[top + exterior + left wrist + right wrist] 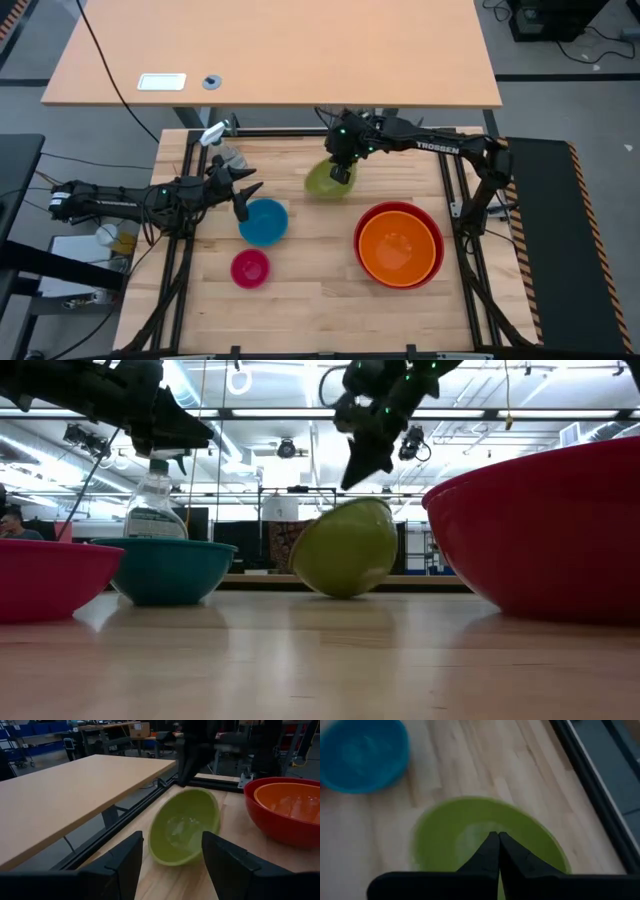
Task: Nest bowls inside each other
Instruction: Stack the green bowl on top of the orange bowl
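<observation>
The olive green bowl (325, 180) (345, 550) (182, 827) stands tipped on its lower wall on the table's far middle, its opening turned toward the left arm. My right gripper (350, 478) (498, 837) is shut just above the bowl's raised rim, and the low view shows a gap between them. The orange bowl (398, 245) sits inside the red bowl (372, 215) at the right. The blue bowl (264, 222) and the pink bowl (250, 268) stand apart at the left. My left gripper (245, 195) (172, 865) hangs open over the table beside the blue bowl.
A clear spray bottle (222, 150) (155, 510) stands at the far left corner behind my left arm. A black frame rail (590, 785) runs along the table's far edge close behind the green bowl. Bare wood (320, 290) lies along the near side.
</observation>
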`<state>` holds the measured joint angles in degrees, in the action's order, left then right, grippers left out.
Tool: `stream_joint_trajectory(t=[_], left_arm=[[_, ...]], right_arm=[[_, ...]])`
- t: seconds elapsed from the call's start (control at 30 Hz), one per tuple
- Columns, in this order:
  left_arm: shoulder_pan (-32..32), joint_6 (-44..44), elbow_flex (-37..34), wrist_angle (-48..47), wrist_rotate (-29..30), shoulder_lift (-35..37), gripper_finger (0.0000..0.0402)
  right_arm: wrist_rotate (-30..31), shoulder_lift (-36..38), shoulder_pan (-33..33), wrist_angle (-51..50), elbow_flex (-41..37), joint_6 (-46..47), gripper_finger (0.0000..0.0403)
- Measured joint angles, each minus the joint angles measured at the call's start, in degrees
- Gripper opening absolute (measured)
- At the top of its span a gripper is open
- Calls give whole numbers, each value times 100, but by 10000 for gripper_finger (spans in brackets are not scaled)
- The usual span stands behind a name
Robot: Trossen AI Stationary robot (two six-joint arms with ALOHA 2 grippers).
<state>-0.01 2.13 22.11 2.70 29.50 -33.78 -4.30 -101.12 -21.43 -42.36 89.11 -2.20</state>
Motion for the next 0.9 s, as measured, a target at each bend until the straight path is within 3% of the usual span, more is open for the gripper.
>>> stream_joint_trajectory(t=[0.4, 0.7, 0.9], left_arm=[[-12, -22, 0, 54, 0, -2, 208], [28, 4, 0, 78, 0, -2, 208], [28, 7, 0, 66, 0, 0, 208]], right_arm=[[-131, -676, 78, -123, -1056, -81, 111], [-266, -1554, 144, 34, -854, -69, 115], [-192, -1508, 155, 31, -839, -54, 115]])
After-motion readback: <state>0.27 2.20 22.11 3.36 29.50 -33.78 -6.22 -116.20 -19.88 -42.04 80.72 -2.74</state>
